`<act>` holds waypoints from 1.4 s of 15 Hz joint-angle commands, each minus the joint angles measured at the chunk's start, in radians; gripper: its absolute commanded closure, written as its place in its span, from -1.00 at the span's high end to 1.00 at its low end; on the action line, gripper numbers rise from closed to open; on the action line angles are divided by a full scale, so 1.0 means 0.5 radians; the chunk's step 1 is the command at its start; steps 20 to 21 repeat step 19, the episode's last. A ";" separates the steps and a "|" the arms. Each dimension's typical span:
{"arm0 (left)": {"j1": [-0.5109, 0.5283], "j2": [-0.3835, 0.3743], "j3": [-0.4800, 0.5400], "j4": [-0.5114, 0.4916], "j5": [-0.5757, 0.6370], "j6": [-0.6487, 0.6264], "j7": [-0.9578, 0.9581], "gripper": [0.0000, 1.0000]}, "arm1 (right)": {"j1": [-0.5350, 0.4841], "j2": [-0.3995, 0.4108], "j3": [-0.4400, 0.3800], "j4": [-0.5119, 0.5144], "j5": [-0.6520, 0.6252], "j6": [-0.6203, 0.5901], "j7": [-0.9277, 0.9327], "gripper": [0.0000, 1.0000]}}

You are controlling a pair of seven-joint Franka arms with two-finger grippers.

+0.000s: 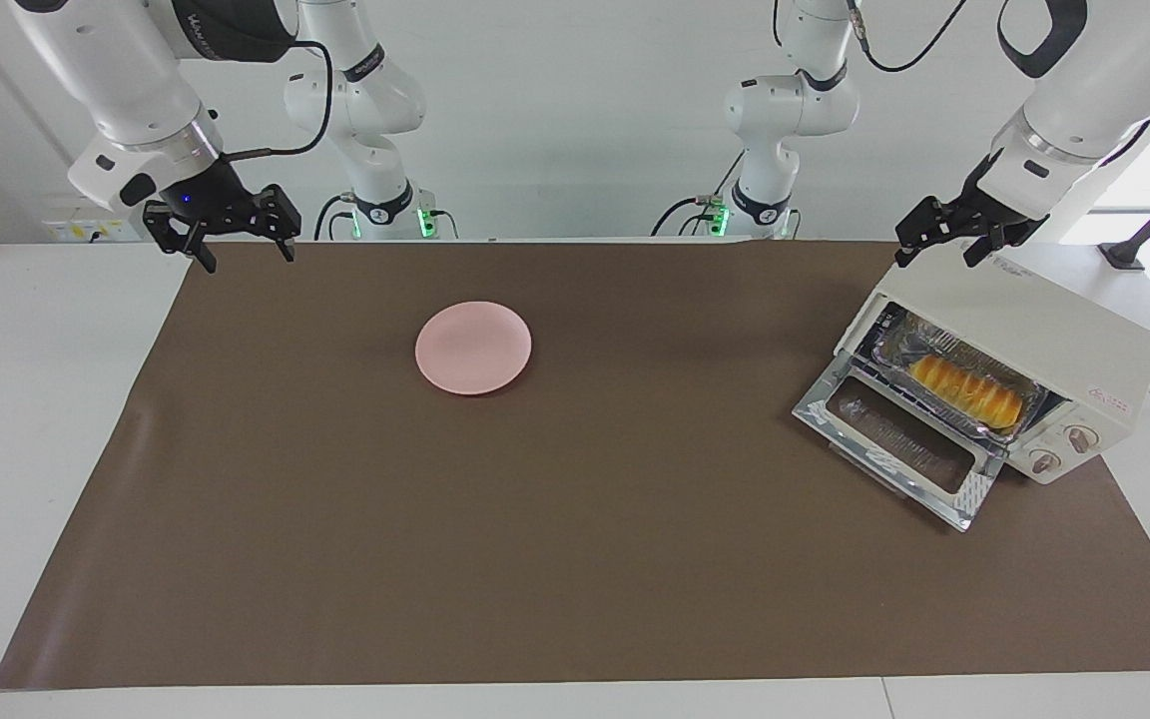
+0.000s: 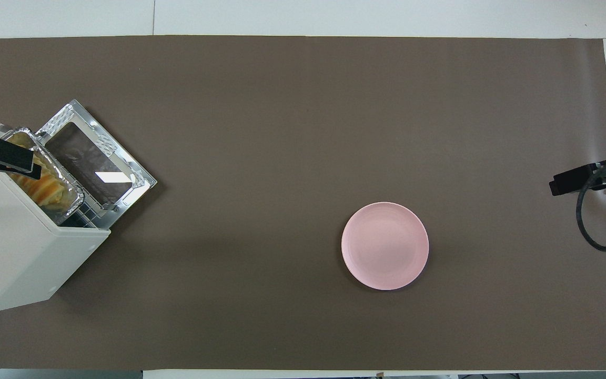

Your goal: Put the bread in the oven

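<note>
The bread [image 1: 967, 390], a golden ridged loaf, lies in a silver foil tray [image 1: 934, 345] on the rack inside the cream-white oven [image 1: 1054, 330]. The oven stands at the left arm's end of the table. Its glass door [image 1: 899, 442] hangs open, folded down, and the tray's edge sticks slightly out of the opening. In the overhead view the bread [image 2: 45, 190] shows in the oven [image 2: 19, 252] mouth. My left gripper [image 1: 937, 256] is open and empty, in the air over the oven's top. My right gripper [image 1: 244, 254] is open and empty, raised over the mat's edge at the right arm's end.
A pink round plate [image 1: 473, 347] lies empty on the brown mat [image 1: 575, 559] near the middle of the table; it also shows in the overhead view [image 2: 385, 245]. A black stand [image 1: 1149, 235] rises beside the oven at the table's edge.
</note>
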 commanded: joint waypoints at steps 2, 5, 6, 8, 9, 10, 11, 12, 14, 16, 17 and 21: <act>-0.017 -0.211 -0.024 -0.393 0.054 0.255 0.016 1.00 | -0.040 0.000 0.030 0.002 0.018 -0.025 0.002 1.00; -0.023 -0.181 -0.021 -0.318 0.118 0.293 0.025 1.00 | -0.040 0.000 0.027 0.002 0.018 -0.025 0.002 1.00; -0.020 -0.153 -0.021 -0.269 0.121 0.202 0.028 1.00 | -0.040 0.000 0.027 0.002 0.018 -0.025 0.002 1.00; -0.035 -0.144 -0.027 -0.235 0.121 0.103 0.031 1.00 | -0.040 0.000 0.027 0.002 0.018 -0.025 0.002 1.00; -0.041 -0.147 -0.027 -0.238 0.121 0.100 0.031 1.00 | -0.040 0.000 0.027 0.002 0.018 -0.025 0.002 1.00; -0.078 -0.147 -0.027 -0.238 0.121 0.106 0.028 1.00 | -0.040 0.000 0.030 0.002 0.018 -0.025 0.002 1.00; -0.084 -0.144 -0.027 -0.229 0.121 0.109 0.028 1.00 | -0.040 0.000 0.027 0.002 0.018 -0.025 0.002 1.00; -0.081 -0.144 -0.021 -0.220 0.121 0.106 0.028 1.00 | -0.040 0.000 0.027 0.002 0.018 -0.025 0.002 1.00; -0.066 -0.147 -0.024 -0.235 0.121 0.136 0.031 1.00 | -0.040 0.000 0.027 0.002 0.018 -0.025 0.002 1.00; -0.063 -0.147 -0.018 -0.229 0.121 0.136 0.028 1.00 | -0.040 0.000 0.030 0.002 0.018 -0.025 0.002 1.00; -0.063 -0.147 -0.021 -0.235 0.121 0.152 0.028 1.00 | -0.040 0.000 0.027 0.002 0.018 -0.025 0.002 1.00; -0.063 -0.150 -0.021 -0.244 0.118 0.173 0.019 1.00 | -0.040 0.000 0.027 0.002 0.018 -0.025 0.002 1.00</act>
